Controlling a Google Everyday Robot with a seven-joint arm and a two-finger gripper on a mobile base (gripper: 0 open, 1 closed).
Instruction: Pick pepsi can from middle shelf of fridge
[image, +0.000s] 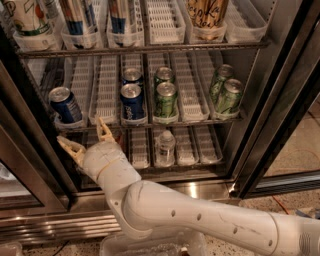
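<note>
Gripper (86, 137), two tan fingers on a white jointed arm (200, 215), is spread wide and holds nothing. It sits lower left, just below the front edge of the middle shelf (187, 92), a dark wire rack with white slotted plastic lane trays. The small dark blue aluminium pepsi can (65, 105) with a silver top is tilted in the leftmost lane, just above the gripper, apart from it. Two more blue cans (132, 102) stand two lanes right, green cans (166, 99) beside them. The large black-framed glass-door fridge (280, 100) surrounds everything. A small clear bottle (165, 146) is on the lower shelf.
</note>
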